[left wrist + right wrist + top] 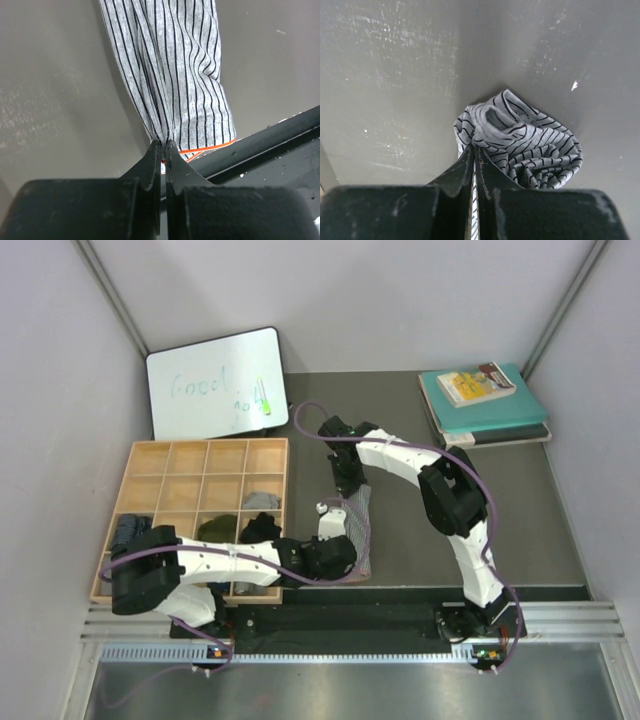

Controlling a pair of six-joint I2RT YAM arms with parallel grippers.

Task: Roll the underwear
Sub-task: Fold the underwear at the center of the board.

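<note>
Pinching opposite underwear (pixel 172 75) ends: left gripper (pixel 163 146), right gripper (pixel 474 148)

Both arms, the left arm (pixel 215 562) and the right arm (pixel 455 505), have white shells and black joint blocks. A thin purple cable (pixel 296 420) runs along each. The left tool (pixel 164 145) and right tool (pixel 474 150) have matt black wedge fingers, seemingly scuffed.

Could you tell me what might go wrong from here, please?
The left claw pinches only a thin fold of the striped underwear; it could slip free. Its orange-trimmed hem lies by the black rail and may snag. At the right claw the cloth is bunched, so the roll may be uneven.
</note>
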